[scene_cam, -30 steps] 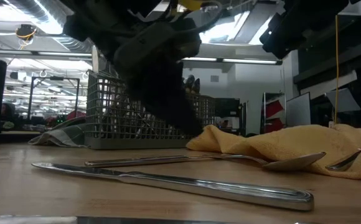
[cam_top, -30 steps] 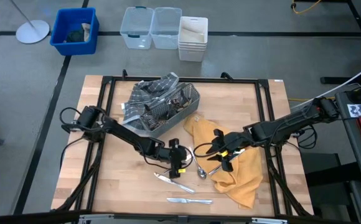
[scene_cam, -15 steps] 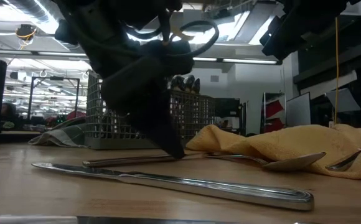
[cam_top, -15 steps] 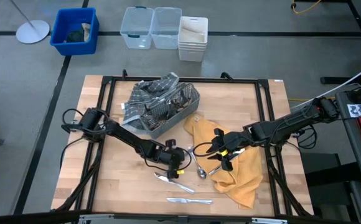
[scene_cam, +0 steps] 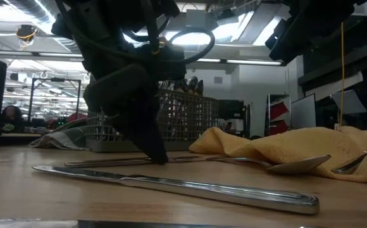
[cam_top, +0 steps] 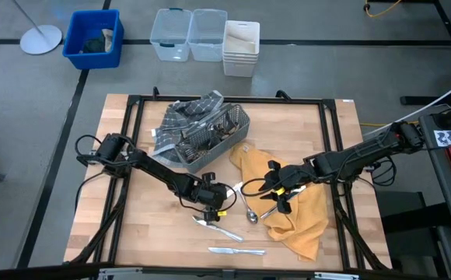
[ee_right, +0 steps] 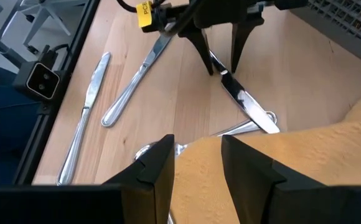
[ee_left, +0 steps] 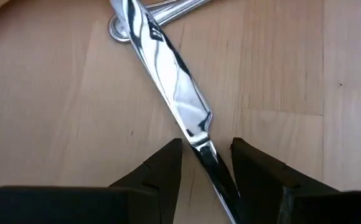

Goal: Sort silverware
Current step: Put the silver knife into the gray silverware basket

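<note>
My left gripper (cam_top: 214, 206) is open and low over the table near its middle. Its two fingers (ee_left: 168, 163) stand on either side of a silver knife (ee_left: 168, 68) that lies flat on the wood, at the place where blade meets handle. I see a gap on both sides. The same knife shows in the right wrist view (ee_right: 246, 102). My right gripper (cam_top: 276, 198) is open and empty above the yellow cloth (cam_top: 295, 222). Another knife (cam_top: 237, 250), a long piece (cam_top: 218, 229) and a spoon (cam_top: 250, 215) lie loose on the table.
A grey wire-mesh caddy (cam_top: 210, 136) holding several pieces sits on a checkered cloth (cam_top: 183, 117) at the far middle. A black frame (cam_top: 132, 155) borders the table. Bins (cam_top: 93, 37) stand on the floor beyond. Bare wood lies at the near left.
My left gripper has come down toward the table and a little to the left, and its open fingers now stand astride the knife. The knife has shifted a little to the left, and the other pieces have stayed where they were.
</note>
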Tool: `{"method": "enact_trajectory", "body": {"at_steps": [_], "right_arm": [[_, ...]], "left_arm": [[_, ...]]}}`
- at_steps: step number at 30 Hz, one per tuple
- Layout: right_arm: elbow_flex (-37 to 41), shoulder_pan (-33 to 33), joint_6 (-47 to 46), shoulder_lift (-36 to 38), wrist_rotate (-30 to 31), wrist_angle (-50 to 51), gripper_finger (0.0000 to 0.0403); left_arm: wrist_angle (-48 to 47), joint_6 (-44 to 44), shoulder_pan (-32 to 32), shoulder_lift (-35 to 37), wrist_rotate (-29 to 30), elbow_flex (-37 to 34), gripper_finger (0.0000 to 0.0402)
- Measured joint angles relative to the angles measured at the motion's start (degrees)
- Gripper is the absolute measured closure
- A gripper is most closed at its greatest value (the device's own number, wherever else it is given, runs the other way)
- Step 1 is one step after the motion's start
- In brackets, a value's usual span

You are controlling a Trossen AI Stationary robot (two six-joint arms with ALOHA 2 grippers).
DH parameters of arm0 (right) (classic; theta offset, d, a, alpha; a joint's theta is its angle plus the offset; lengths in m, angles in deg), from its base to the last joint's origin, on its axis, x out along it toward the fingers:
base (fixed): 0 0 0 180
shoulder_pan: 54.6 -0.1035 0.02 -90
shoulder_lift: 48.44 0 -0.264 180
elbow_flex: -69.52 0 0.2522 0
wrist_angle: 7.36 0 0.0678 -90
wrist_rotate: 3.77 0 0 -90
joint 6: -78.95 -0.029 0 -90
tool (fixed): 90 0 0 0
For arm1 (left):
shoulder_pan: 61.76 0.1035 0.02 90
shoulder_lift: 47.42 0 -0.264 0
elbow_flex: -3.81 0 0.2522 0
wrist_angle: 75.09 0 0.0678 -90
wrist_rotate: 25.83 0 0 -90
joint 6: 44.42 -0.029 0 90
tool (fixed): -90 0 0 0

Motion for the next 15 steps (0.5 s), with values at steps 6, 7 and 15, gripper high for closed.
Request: {"method": "enact_trajectory", "body": {"at_steps": [6, 7, 15], "right_arm": [[0.0, 0.0, 0.0, 0.0, -0.01, -0.02, 0.0269], [0.0, 0.0, 0.0, 0.0, -0.03, -0.01, 0.0269], [0.0, 0.0, 0.0, 0.0, -0.17, 0.3, 0.0269]], "left_arm": [[-3.52, 4.32, 1.56, 0.16, -0.53, 0.13, 0.027], [-4.15, 5.11, 1.87, 0.2, -0.68, 0.13, 0.027], [-6.9, 7.93, 3.99, 0.24, -5.29, 0.13, 0.027]]}}
